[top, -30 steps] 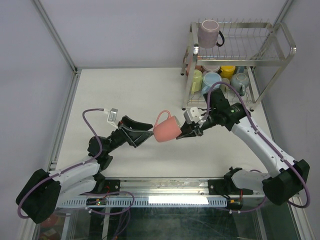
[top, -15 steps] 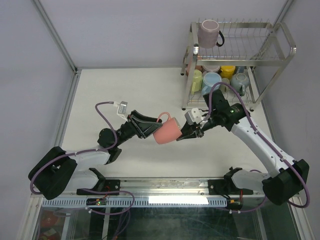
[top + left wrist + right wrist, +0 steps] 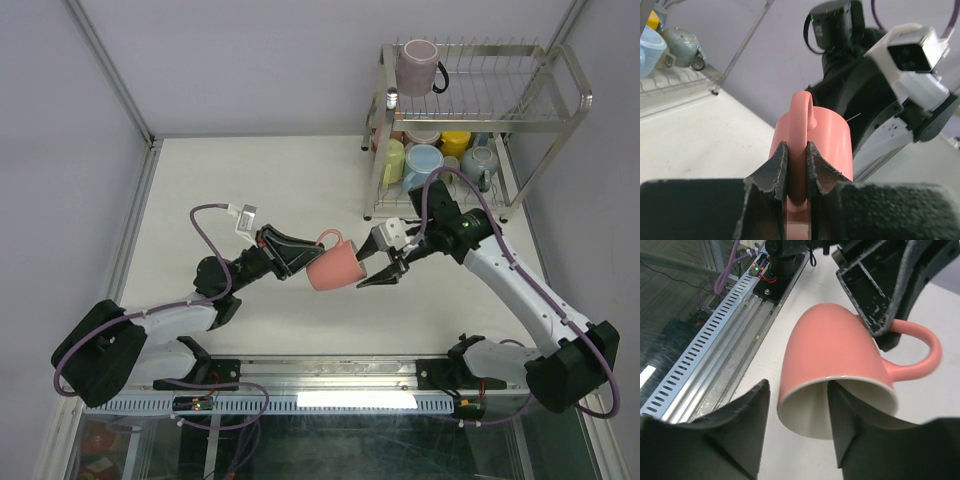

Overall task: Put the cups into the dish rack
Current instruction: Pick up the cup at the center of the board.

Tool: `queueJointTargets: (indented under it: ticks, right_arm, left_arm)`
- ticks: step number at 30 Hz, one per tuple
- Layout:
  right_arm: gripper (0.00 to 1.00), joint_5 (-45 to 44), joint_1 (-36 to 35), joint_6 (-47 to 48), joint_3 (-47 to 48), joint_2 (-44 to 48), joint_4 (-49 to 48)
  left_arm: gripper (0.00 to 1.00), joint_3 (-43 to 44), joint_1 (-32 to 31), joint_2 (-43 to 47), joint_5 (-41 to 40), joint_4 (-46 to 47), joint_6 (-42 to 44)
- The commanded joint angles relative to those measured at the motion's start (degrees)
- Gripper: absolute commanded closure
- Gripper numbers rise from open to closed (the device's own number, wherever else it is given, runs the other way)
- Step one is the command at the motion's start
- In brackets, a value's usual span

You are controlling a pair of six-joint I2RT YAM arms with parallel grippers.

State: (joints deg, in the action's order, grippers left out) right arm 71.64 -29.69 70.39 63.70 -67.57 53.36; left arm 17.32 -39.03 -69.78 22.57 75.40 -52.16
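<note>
Your left claw (image 3: 796, 150) is pinched hard on the handle (image 3: 801, 117) of the salmon pink mug (image 3: 827, 142), with both grainy black pads (image 3: 774, 167) flat against the sides of the loop and nothing else in them. The mug lies on its side in the air above the table (image 3: 250, 180), its mouth turned away from that claw toward the right claw (image 3: 799, 390). That claw's jaws stand partly open astride the mug's wall, one finger outside and one inside the mouth, gripping nothing.

To finish this hand-over cleanly, hold the left claw dead steady and draw the right one straight back along the mug's axis, so the inner finger clears the rim without hooking it. The handle is a thin, smooth loop and the tapered body hangs off to one side of it. I judge the mug could swivel in the pinch, so keep wrist turns slow.

The glaze is matte outside and paler within — slippery, probably. Beyond the right claw stands the dish rack (image 3: 545, 122), shiny chrome wire, with other cups (image 3: 425, 160) on its lower shelf and a mauve one up top.
</note>
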Motion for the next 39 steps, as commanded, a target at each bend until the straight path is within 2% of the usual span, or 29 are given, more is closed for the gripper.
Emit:
queueJointTargets:
  ticks: [1, 3, 5, 8, 11, 13, 17, 23, 26, 29, 33, 39]
  right_arm:
    - [0.4, -0.88, 0.68, -1.1, 1.4, 1.56, -1.51]
    - [0.3, -4.95, 1.21, 0.01, 2.52, 1.95, 0.63]
    - [0.25, -8.68, 2.41, 1.32, 3.57, 2.47, 3.09]
    - [0.22, -10.57, 4.83, 5.24, 5.78, 3.07, 9.39]
    - [0.22, -11.47, 7.02, 6.2, 8.25, 2.77, 13.51]
    - [0.22, -10.98, 8.27, 3.48, 9.46, 2.46, 12.31]
    - [0.23, -9.73, 8.68, -9.08, 10.15, 1.2, 3.44]
    - [0.24, -3.7, 8.25, -38.3, 1.32, -0.91, -25.32]
    - [0.25, -5.75, 6.11, -46.27, -3.4, -1.97, -36.62]
    - [0.25, -6.54, 2.64, -47.57, -6.32, -3.01, -43.07]
    - [0.25, -6.54, -0.18, -47.57, -7.15, -5.34, -44.38]
    - [0.25, -6.54, -0.71, -47.57, -9.62, -6.9, -47.17]
  left_arm:
    - [1.0, 4.33, -0.09, 8.17, 3.49, -11.14, 12.37]
    - [1.0, 8.3, 0.44, 12.42, 3.24, -27.19, 19.49]
    - [1.0, 12.12, 0.91, 15.92, 1.57, -40.72, 26.93]
    - [1.0, 18.9, 1.64, 18.35, 0.59, -58.86, 37.13]
    - [1.0, 26.8, 1.68, 16.24, 1.14, -74.87, 47.14]
    - [1.0, 32.08, 1.67, 13.42, 3.4, -84.33, 54.19]
    - [1.0, 41.95, 1.06, 8.28, 4.85, -99.8, 63.7]
    - [1.0, 48.21, -1.86, 4.03, 3.95, -106.49, 71.98]
    - [1.0, 50.15, -3.85, 1.94, 3.5, -107.28, 74.76]
    - [1.0, 52.53, -5.73, -0.29, 3.35, -108.22, 76.8]
    - [1.0, 54.91, -6.58, -2.04, 3.79, -108.44, 77.88]
    - [1.0, 55.88, -6.86, -2.56, 5.38, -108.4, 78.07]
